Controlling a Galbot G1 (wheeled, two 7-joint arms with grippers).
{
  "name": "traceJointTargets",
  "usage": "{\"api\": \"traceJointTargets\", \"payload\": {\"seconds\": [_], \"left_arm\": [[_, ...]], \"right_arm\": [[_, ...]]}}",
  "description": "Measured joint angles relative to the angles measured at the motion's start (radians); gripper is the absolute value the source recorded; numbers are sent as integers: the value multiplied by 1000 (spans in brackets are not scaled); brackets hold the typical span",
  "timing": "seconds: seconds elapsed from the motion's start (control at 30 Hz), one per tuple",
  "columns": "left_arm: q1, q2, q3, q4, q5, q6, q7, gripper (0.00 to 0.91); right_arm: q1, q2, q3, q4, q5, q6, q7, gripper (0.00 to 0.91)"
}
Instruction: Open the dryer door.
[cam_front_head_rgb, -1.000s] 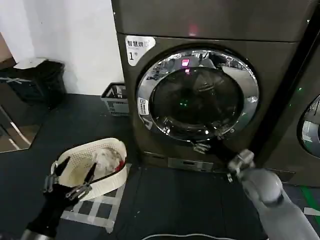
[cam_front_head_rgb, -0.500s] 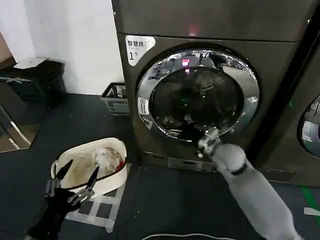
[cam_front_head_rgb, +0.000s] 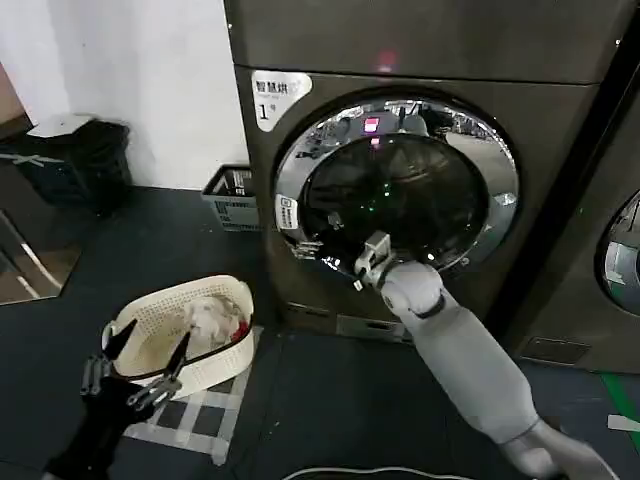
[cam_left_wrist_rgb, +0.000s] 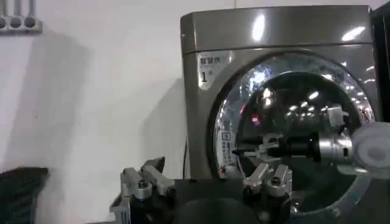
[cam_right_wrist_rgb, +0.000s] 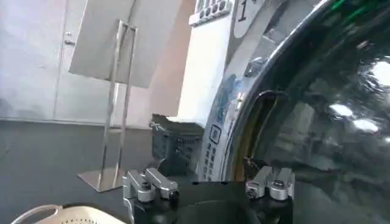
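With the right gripper (cam_front_head_rgb: 368, 262) at the lower-left chrome rim of the dryer door (cam_front_head_rgb: 500, 200) — door shut in the machine front — fingers look parted, gripping nothing. Risk: slipping off slick chrome. Left gripper (cam_front_head_rgb: 135, 365) idle, open, over the basket (cam_front_head_rgb: 232, 296).

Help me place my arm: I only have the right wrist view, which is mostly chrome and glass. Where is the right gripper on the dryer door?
Observer: In the head view, the right gripper is at the lower-left part of the chrome ring on the dryer door, below and to the right of the white sticker.
Operator: And the left arm, is it anywhere near the door?
Observer: No. The left gripper is low and off to the left, open above the white laundry basket on the floor.
Operator: Does the left wrist camera see my gripper?
Observer: Yes, it shows the gripper reaching sideways across the door glass.
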Motion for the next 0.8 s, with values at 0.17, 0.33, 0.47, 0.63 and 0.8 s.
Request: {"api": "traceJointTargets", "payload": {"seconds": [0.17, 0.33, 0.47, 0.63, 0.8], "left_arm": [[-5, 1, -15, -3, 0, 9, 9, 907], [-10, 4, -22, -4, 0, 18, 14, 907], [-13, 2, -26, -5, 0, 17, 3, 907], [-12, 5, -40, -8, 0, 12, 1, 907], [-13, 10, -51, -13, 0, 18, 1, 907]], "right_arm": [[8, 2, -7, -8, 2, -1, -7, 907], [13, -1, -10, -14, 12, -1, -14, 907], [17, -9, -17, -23, 21, -1, -29, 907], [21, -9, -17, -30, 30, -1, -40, 907], [24, -8, -19, -42, 34, 0, -55, 907]]}}
